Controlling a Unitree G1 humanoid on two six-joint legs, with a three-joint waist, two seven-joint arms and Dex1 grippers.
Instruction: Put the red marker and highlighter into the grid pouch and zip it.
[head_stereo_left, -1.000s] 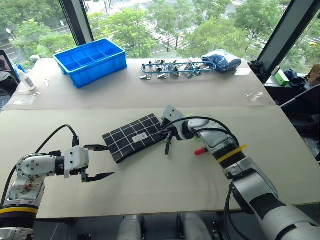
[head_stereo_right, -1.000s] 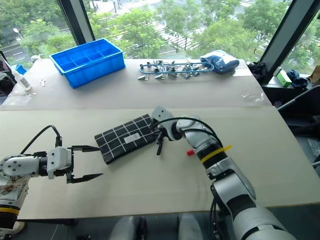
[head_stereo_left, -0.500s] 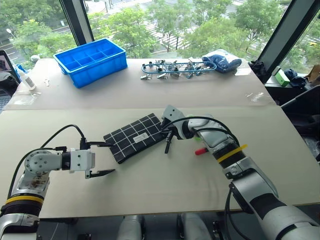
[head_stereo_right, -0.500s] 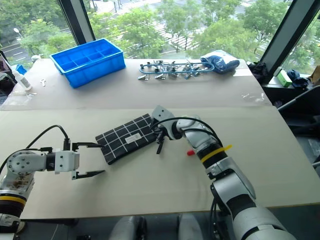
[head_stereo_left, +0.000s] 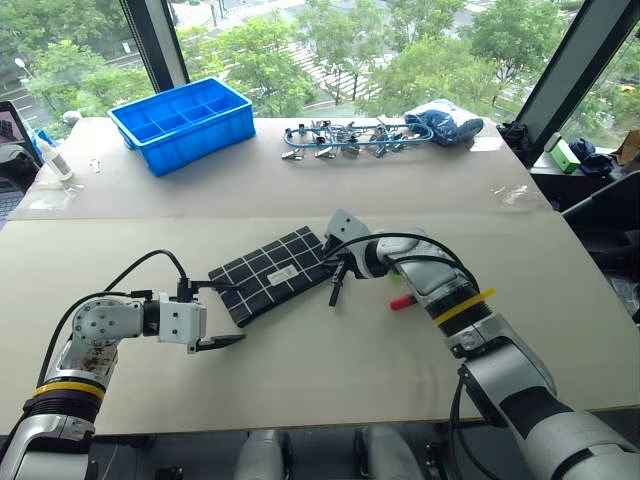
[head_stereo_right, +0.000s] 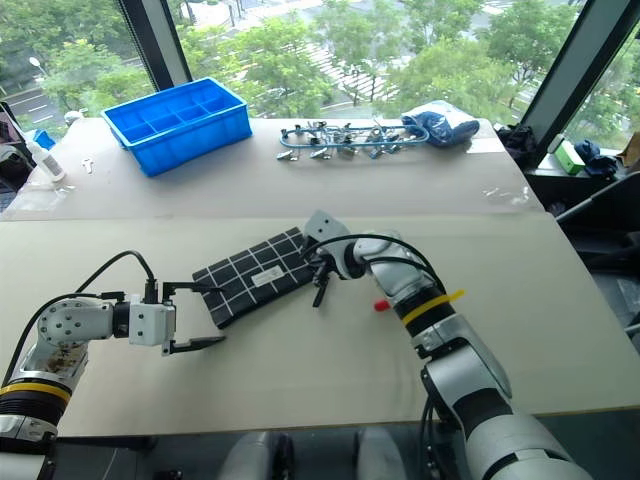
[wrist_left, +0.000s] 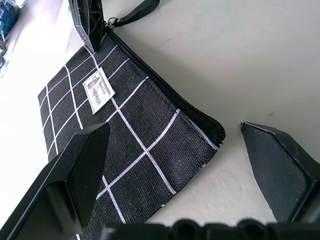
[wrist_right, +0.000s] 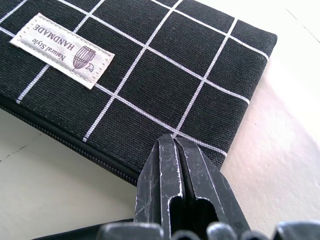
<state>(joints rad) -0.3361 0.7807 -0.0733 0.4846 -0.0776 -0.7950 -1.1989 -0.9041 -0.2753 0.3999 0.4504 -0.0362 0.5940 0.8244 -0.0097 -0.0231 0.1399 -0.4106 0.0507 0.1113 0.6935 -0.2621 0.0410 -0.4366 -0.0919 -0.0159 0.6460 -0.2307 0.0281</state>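
Black grid pouch between hands.

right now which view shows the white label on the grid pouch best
The right wrist view: the white label fills the frame's corner with print readable on the grid pouch. The left wrist view shows it smaller and slanted; the eye views show a tiny white patch.

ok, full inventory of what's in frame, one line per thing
Grid pouch: 1, black with white lines, table centre, zipper closed.
Pull strap: 1, black, at pouch's right end.
Red marker: 1, red tip showing beside right forearm.
Bin: 1, blue, far left.
Metal clips: a cluster, silver, far centre.
Cloth bundle: 1, blue-white, far right.
Bottle: 1, white, left edge.
Left gripper: fingers open, at pouch's near-left corner.
Right gripper: fingers shut, at pouch's right end.
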